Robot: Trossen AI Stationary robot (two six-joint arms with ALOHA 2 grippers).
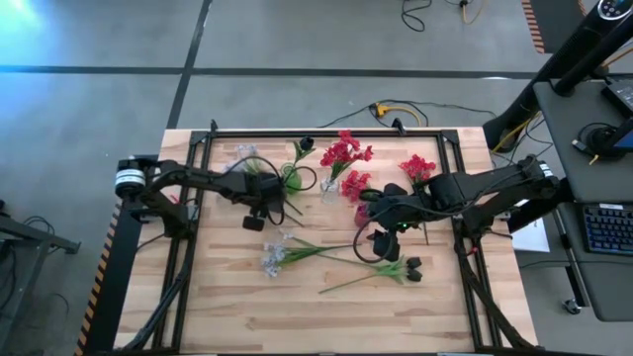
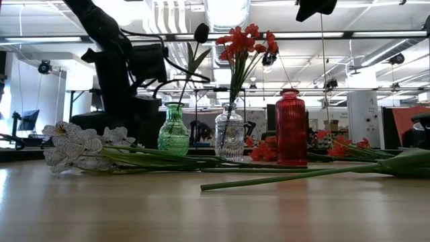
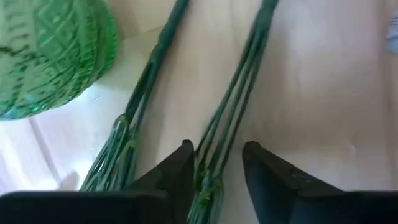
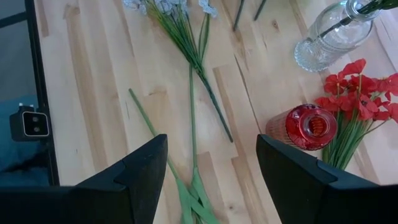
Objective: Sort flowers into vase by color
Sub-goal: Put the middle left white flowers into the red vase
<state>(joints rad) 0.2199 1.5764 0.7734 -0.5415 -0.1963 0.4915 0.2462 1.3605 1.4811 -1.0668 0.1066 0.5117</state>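
From above, the left claw (image 1: 259, 212) is working low over the bench (image 1: 218, 307), just beside the green vase (image 1: 292, 179). Its wrist camera is showing what the overhead cannot: the fingers (image 3: 177, 171) are standing narrow around a bundle of green stems (image 3: 230, 124) lying flat, a second bundle (image 3: 146, 93) running alongside nearer the vase. The right claw (image 1: 388, 237) is hovering wide and empty near the red vase (image 4: 306, 127), with red flowers (image 4: 360, 84) lying beside it. The level view is showing one dark bud (image 2: 201, 32) standing in the green vase and red blossoms (image 2: 245, 42) in the clear vase (image 2: 229, 133). Pale sprays (image 1: 274, 255) are lying mid-bench.
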